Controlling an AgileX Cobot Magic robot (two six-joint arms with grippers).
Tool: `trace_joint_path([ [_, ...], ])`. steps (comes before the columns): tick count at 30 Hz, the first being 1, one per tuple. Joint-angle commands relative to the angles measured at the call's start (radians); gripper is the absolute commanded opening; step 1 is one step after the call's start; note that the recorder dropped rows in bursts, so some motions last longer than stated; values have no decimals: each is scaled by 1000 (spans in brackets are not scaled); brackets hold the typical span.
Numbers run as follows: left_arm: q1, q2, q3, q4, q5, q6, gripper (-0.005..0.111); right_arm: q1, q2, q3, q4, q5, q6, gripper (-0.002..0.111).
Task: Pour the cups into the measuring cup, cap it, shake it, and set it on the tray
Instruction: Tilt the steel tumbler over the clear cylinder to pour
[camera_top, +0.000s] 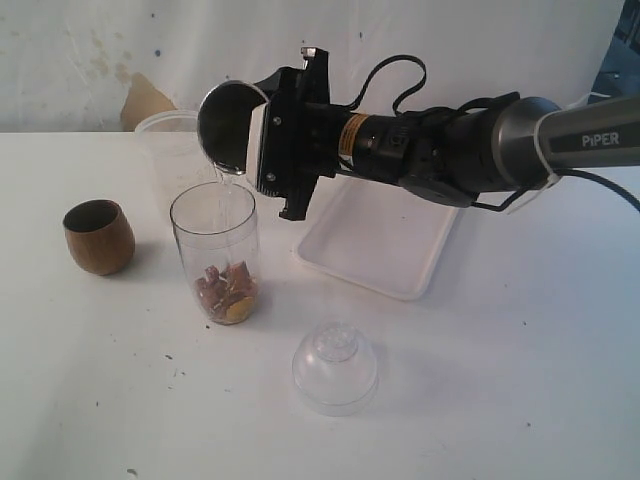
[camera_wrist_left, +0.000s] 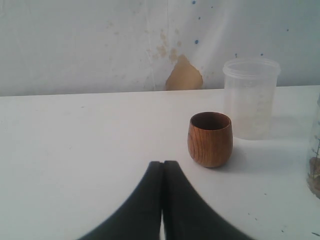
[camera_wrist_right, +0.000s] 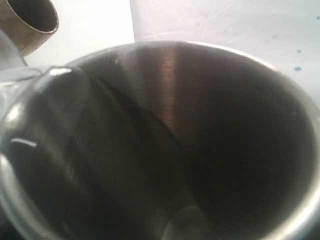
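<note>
STEP: pour | right hand (camera_top: 258, 146) pinches steel tumbler (camera_top: 228, 128); tipped rim-down over measuring cup (camera_top: 215, 250) to empty it | left hand (camera_wrist_left: 163, 167) pressed together; empty; clear of pour, near wooden cup (camera_wrist_left: 210, 139)

One word is reading clearly in the exterior view: "PiPER", in white letters with a small i, sitting on the grey forearm sleeve of the right arm (camera_top: 590, 135). A yellow band (camera_top: 352, 133) nearer that arm's wrist is looking like a label, but nothing on it is coming through legibly. In the left wrist view, faint graduation lines are running up the wall of the frosted cup (camera_wrist_left: 250, 97) — any figures beside them are blurring past reading.
</note>
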Motion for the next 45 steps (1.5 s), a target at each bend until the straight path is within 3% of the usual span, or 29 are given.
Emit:
trace_joint_path([
  [1,0,-5,5,0,-13,-2,0,1,-15,-15,15,-58,-31,0],
  [22,0,-5,5,0,-13,-2,0,1,-15,-19,15,-77,-247,0],
  [45,0,-5,5,0,-13,-2,0,1,-15,-64,15,-52,-302,0],
])
